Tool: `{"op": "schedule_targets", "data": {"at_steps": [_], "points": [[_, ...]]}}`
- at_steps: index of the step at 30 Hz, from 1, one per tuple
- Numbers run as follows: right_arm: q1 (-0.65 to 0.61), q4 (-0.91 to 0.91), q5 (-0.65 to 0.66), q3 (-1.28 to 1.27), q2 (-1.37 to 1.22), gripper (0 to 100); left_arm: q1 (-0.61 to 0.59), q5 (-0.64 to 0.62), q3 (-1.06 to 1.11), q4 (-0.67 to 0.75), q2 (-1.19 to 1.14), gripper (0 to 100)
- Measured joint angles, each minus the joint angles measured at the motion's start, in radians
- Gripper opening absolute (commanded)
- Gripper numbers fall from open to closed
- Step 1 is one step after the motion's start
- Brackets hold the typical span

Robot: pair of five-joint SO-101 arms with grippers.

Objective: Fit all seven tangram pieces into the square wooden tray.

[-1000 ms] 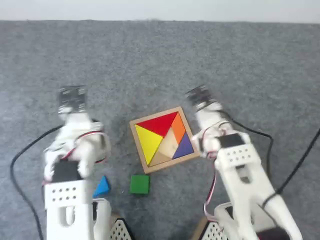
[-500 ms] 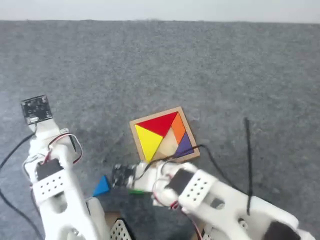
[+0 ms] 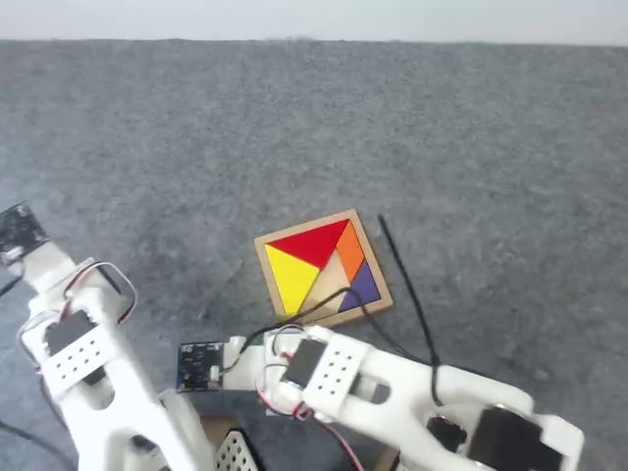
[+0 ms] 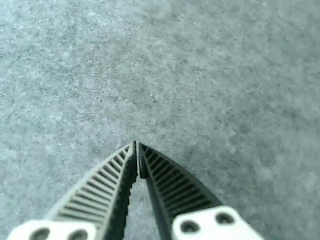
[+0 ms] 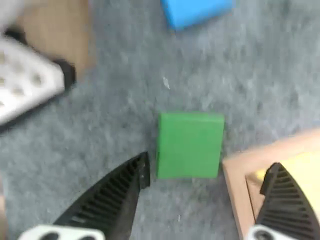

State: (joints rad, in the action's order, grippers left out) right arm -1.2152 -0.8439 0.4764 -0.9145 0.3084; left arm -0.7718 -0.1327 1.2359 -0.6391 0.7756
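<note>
I count four pieces in tray (image 3: pixel 304 226): red (image 3: pixel 312 245), yellow (image 3: pixel 289 278), orange (image 3: pixel 350 253), purple (image 3: pixel 361 287). Two loose: green square (image 5: pixel 190 145) just beside tray's edge, blue piece (image 5: pixel 197 11) near it. Right jaws spread wide, flanking green square. Left jaws closed over bare tabletop (image 4: pixel 200 75).

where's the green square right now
In the right wrist view, the green square lies on the mat between the jaws of the open right gripper, beside the tray rim, with the blue piece farther off.
</note>
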Motion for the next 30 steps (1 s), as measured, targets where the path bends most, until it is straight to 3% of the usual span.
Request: {"op": "schedule_targets", "data": {"at_steps": [6,15,18,25,30], "points": [[-0.012,0.0,0.0,0.094,-0.121,25.0,-0.069,-0.052,0.0,0.0,0.0,1],[-0.011,-0.002,0.08,0.178,-0.285,39.0,-0.103,-0.074,0.0,0.002,0.0,1],[-0.009,-0.009,0.097,0.184,-0.29,34.0,-0.103,-0.074,0.0,0.002,0.0,1],[-0.009,-0.014,0.101,0.19,-0.293,10.0,-0.084,-0.074,0.0,0.002,0.0,1],[0.015,-0.006,0.106,0.195,-0.293,11.2,-0.083,-0.074,0.0,0.002,0.0,1]]}}
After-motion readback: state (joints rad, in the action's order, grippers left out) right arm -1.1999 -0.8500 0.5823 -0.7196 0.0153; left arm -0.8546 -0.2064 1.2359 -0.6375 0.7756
